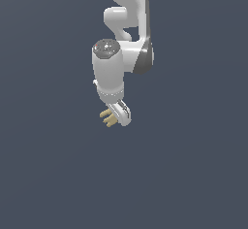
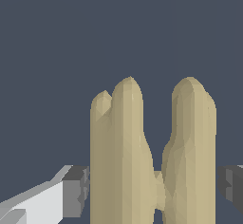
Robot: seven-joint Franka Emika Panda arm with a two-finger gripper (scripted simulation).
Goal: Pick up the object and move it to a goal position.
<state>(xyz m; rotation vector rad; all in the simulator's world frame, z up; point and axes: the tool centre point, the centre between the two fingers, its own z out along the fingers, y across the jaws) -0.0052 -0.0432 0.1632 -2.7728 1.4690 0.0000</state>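
Note:
The object is a small tan, wood-coloured piece whose short bars stick out to the exterior view's left of the white gripper. The wrist view shows the object up close: two upright tan bars joined low down by a cross bar, with a grey finger pad pressed against one side and the other pad against the opposite side. The gripper is shut on it. The arm hangs down with the piece held above the dark grey ground.
The white arm reaches down from the top of the exterior view. A plain dark grey ground fills everything else.

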